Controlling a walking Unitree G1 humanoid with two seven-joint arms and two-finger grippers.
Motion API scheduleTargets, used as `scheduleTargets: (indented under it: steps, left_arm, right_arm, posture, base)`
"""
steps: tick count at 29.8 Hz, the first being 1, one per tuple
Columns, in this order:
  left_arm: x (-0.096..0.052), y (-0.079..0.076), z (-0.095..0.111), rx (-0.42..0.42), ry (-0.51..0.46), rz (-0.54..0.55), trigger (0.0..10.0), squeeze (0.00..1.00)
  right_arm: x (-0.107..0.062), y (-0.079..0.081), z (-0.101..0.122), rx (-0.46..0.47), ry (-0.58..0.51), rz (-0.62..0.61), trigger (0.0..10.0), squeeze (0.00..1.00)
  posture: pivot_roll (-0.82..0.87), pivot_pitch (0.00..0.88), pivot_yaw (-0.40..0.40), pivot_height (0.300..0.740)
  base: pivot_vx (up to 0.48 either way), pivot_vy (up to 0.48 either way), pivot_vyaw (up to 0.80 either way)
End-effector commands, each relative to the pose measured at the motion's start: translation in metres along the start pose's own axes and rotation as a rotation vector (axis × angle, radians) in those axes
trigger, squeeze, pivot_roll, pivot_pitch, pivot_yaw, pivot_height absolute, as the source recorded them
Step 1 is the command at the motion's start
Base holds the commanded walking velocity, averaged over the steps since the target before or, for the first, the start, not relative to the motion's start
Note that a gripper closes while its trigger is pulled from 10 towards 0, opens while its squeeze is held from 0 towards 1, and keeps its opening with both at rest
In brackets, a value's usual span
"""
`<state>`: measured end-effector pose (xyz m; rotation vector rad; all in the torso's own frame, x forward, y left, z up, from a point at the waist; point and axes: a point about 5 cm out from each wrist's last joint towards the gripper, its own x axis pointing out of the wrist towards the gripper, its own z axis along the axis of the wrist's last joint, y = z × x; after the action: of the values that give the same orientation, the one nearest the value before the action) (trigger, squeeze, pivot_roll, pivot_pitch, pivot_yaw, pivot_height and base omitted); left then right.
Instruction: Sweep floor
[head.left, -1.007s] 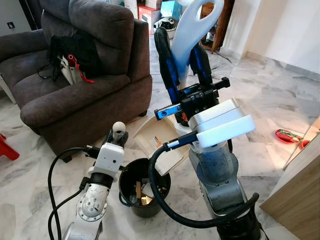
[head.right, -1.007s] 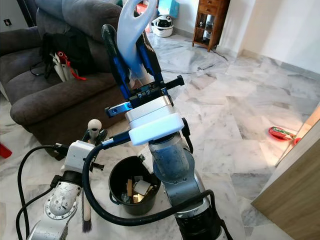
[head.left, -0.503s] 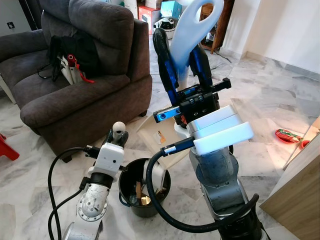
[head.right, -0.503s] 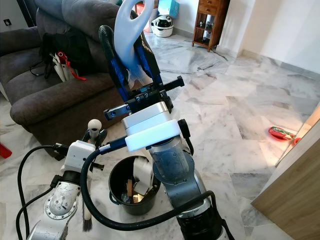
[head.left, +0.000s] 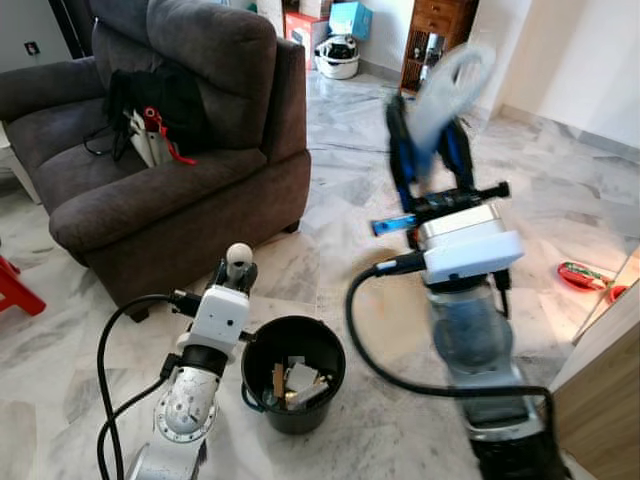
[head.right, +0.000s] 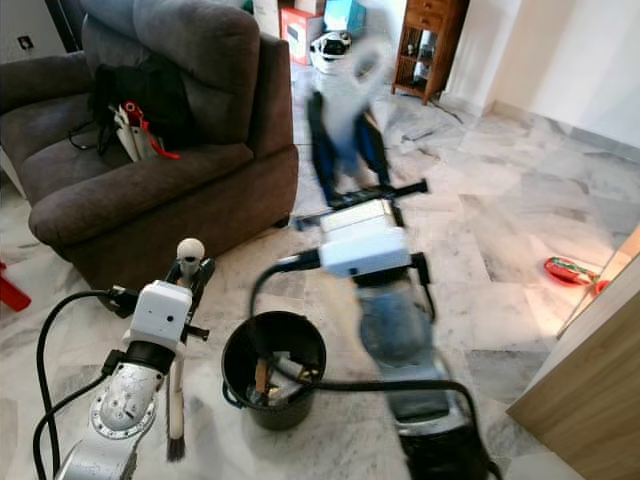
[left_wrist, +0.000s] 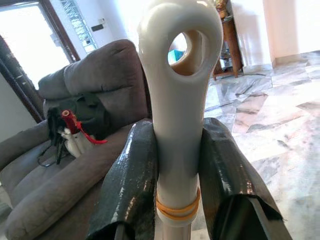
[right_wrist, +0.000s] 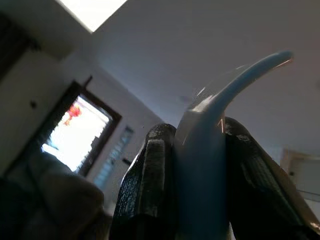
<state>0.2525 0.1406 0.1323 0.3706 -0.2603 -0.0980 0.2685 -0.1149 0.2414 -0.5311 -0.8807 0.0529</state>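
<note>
My left gripper (head.left: 238, 272) is shut on the white handle (left_wrist: 180, 75) of a small brush, held upright just left of a black bucket (head.left: 258, 352). The brush's dark bristles (head.right: 175, 445) hang near the floor. Paper and wood scraps (head.left: 296, 380) lie in the bucket. My right gripper (head.left: 432, 150) is raised to the right of the bucket and blurred by motion. It is shut on the pale blue dustpan handle (head.left: 455, 85), which also runs between the black fingers (right_wrist: 150, 180) in the right wrist view. The pan itself is partly hidden behind the arm.
A brown armchair (head.left: 170, 150) with a black bag on its seat stands at back left. A red stool (head.left: 15, 290) is at the far left. A wooden cabinet (head.left: 600, 400) is close on the right, with a red packet (head.left: 580, 272) on the marble floor beside it.
My right arm has swung to the right with the dustpan, away from above the bucket, and now looks blurred. The left arm and brush have stayed put.
</note>
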Motion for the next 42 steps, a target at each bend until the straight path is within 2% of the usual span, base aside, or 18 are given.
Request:
scheduleTargets:
  steps: [1,8,9,10,14,15,18,20,22,23,24,26,27,30,31,34,36,42]
  left_arm:
    - [0.003,-0.002,0.007,0.014,-0.053,-0.012,10.0,0.0]
    - [0.003,-0.003,0.006,0.008,-0.047,-0.023,10.0,0.0]
    - [0.003,-0.003,0.006,0.008,-0.047,-0.023,10.0,0.0]
    - [0.002,-0.003,0.004,0.006,-0.043,-0.028,10.0,0.0]
    - [-0.001,-0.002,0.001,0.008,-0.029,-0.031,10.0,0.0]
    - [-0.003,0.003,-0.003,-0.003,-0.008,-0.008,10.0,0.0]
    - [-0.005,0.006,-0.005,-0.014,0.004,0.01,10.0,0.0]
    - [-0.012,0.021,-0.016,-0.055,0.054,0.087,10.0,0.0]
    - [-0.018,0.032,-0.024,-0.078,0.092,0.14,10.0,0.0]
    - [-0.018,0.032,-0.024,-0.078,0.092,0.14,10.0,0.0]
    - [-0.024,0.041,-0.032,-0.098,0.128,0.178,10.0,0.0]
    - [-0.026,0.043,-0.035,-0.106,0.142,0.19,10.0,0.0]
    - [-0.029,0.048,-0.042,-0.136,0.174,0.215,10.0,0.0]
    - [-0.035,0.053,-0.056,-0.177,0.244,0.253,10.0,0.0]
    - [-0.039,0.056,-0.066,-0.231,0.28,0.293,10.0,0.0]
    - [-0.048,0.059,-0.081,-0.296,0.343,0.351,10.0,0.0]
    - [-0.051,0.059,-0.085,-0.3,0.361,0.356,10.0,0.0]
    - [-0.059,0.056,-0.101,-0.276,0.436,0.323,10.0,0.0]
  right_arm:
    - [0.0,-0.004,0.003,-0.039,-0.037,-0.008,10.0,0.0]
    - [-0.038,-0.012,-0.027,-0.126,0.116,0.03,10.0,0.0]
    - [-0.038,-0.012,-0.027,-0.126,0.116,0.03,10.0,0.0]
    - [-0.05,-0.013,-0.036,-0.134,0.164,0.047,10.0,0.0]
    - [-0.064,-0.017,-0.049,-0.115,0.244,0.034,10.0,0.0]
    - [-0.072,-0.02,-0.057,-0.084,0.305,0.007,10.0,0.0]
    - [-0.075,-0.021,-0.061,-0.062,0.333,-0.005,10.0,0.0]
    - [-0.086,-0.025,-0.076,0.008,0.44,-0.075,10.0,0.0]
    - [-0.097,-0.025,-0.086,0.023,0.504,-0.094,10.0,0.0]
    - [-0.097,-0.025,-0.086,0.023,0.504,-0.094,10.0,0.0]
    - [-0.107,-0.024,-0.096,0.045,0.57,-0.093,10.0,0.0]
    - [-0.111,-0.023,-0.101,0.065,0.602,-0.098,10.0,0.0]
    - [-0.118,-0.023,-0.11,0.126,0.669,-0.154,10.0,0.0]
    - [-0.126,-0.021,-0.119,0.2,0.734,-0.21,10.0,0.0]
    - [-0.13,-0.016,-0.126,0.291,0.779,-0.228,10.0,0.0]
    - [-0.137,-0.005,-0.134,0.414,0.831,-0.216,10.0,0.0]
    - [-0.138,-0.003,-0.135,0.41,0.838,-0.207,10.0,0.0]
    - [-0.145,0.006,-0.145,0.525,0.908,-0.227,10.0,0.0]
  posture:
    - [0.04,0.0,-0.003,0.74]
    - [0.03,0.0,0.0,0.74]
    - [0.03,0.0,0.0,0.74]
    - [0.02,0.0,0.001,0.74]
    - [0.02,0.0,0.001,0.74]
    - [0.02,0.0,0.002,0.74]
    - [0.02,0.0,0.001,0.74]
    - [0.02,0.0,-0.001,0.74]
    - [0.03,0.0,-0.002,0.74]
    - [0.03,0.0,-0.002,0.74]
    - [0.03,0.0,-0.002,0.74]
    - [0.03,0.0,-0.003,0.74]
    - [0.03,0.0,-0.003,0.74]
    - [0.03,0.0,-0.003,0.74]
    - [0.03,0.0,-0.002,0.74]
    - [0.03,0.0,-0.003,0.74]
    - [0.03,0.0,-0.004,0.74]
    - [0.03,0.0,-0.006,0.74]
  base:
    - [0.0,0.0,0.0]
    - [0.0,0.0,0.0]
    - [0.0,0.0,0.0]
    - [0.0,0.0,0.0]
    - [0.0,0.0,0.0]
    - [0.0,0.0,0.0]
    - [0.0,0.0,0.0]
    - [0.0,0.0,0.0]
    - [0.0,0.0,0.0]
    - [0.0,0.0,0.0]
    - [0.0,0.0,0.0]
    - [0.0,0.0,0.0]
    - [0.0,0.0,0.0]
    - [0.0,0.0,0.0]
    - [0.0,0.0,0.0]
    - [0.0,0.0,0.0]
    - [0.0,0.0,0.0]
    - [0.0,0.0,0.0]
